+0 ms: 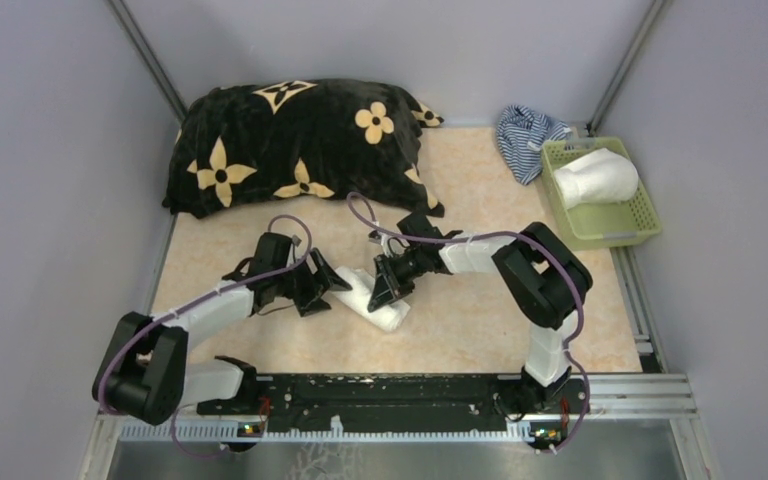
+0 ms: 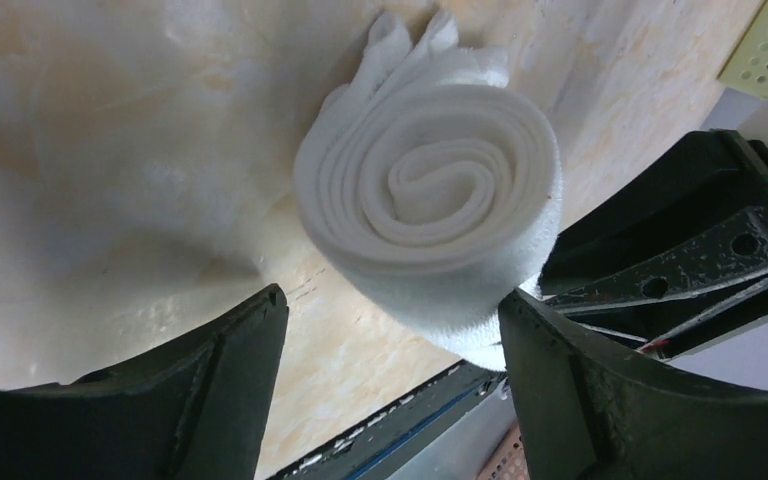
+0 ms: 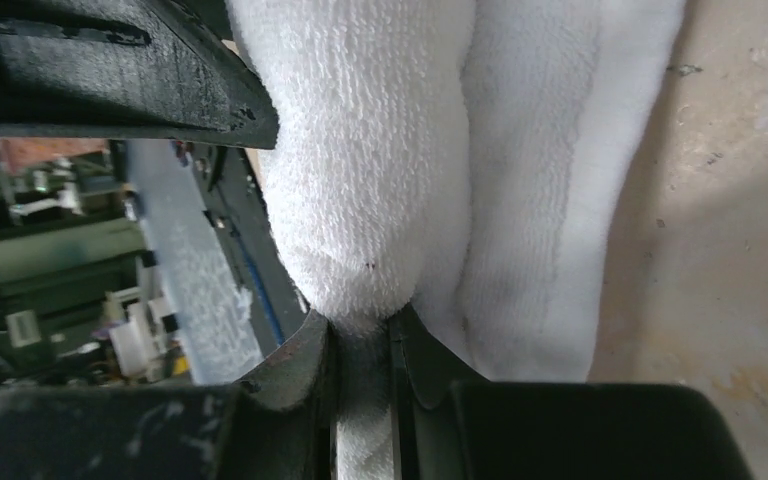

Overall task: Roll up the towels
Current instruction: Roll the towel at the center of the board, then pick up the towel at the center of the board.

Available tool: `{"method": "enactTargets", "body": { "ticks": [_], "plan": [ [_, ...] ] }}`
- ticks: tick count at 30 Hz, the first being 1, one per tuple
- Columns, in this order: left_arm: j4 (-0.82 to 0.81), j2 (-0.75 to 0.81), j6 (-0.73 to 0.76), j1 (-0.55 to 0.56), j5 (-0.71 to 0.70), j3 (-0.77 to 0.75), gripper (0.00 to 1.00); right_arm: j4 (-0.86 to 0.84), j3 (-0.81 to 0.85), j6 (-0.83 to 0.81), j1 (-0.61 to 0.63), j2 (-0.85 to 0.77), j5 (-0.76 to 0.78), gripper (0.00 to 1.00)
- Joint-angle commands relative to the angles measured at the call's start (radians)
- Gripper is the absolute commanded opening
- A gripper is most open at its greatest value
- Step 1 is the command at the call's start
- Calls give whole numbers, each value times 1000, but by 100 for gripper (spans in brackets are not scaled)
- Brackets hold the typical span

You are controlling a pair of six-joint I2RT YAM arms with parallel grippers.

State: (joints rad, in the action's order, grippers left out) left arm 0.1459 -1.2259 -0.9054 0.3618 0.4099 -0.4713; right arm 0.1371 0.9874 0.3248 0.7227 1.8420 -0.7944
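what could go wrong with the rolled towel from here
1. The right gripper pinches only a thin fold of the rolled towel; if it lifts or pulls, that layer may drag out and loosen the spiral.
2. The left gripper is open beside the roll's end, gripping nothing, so the roll could unwind or shift on the table.
3. Both grippers crowd the same towel, so a collision seems possible.

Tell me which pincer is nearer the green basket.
Right. The right pincer is shut on the rolled towel mid-table, on the side toward the green basket. The left pincer sits open on the towel's far side, farther from it.
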Motion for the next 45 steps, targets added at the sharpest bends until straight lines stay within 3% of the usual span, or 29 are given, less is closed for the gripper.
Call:
{"method": "enactTargets", "body": {
  "ticks": [1,7,12,18,24,32,45],
  "plan": [
    [-141,-83,-22,-3,61,5,81,9,-61,87,-31,84,-102,9],
    [-197,-230,-59,-1,62,-7,73,97,-41,41,-37,53,18,22],
    [-109,-277,-74,-1,12,-11,69,248,18,-25,-5,-130,325,42],
    [-97,-326,-72,-1,6,-26,67,378,156,-132,191,-260,810,62],
    [-81,-391,-60,-2,18,-49,67,365,244,-265,393,-205,1075,66],
    [-67,-419,-41,-2,29,-63,69,360,279,-339,463,-5,1178,67],
    [-25,-447,28,-1,1,-140,72,331,180,-337,414,113,1115,63]
  ]
}}
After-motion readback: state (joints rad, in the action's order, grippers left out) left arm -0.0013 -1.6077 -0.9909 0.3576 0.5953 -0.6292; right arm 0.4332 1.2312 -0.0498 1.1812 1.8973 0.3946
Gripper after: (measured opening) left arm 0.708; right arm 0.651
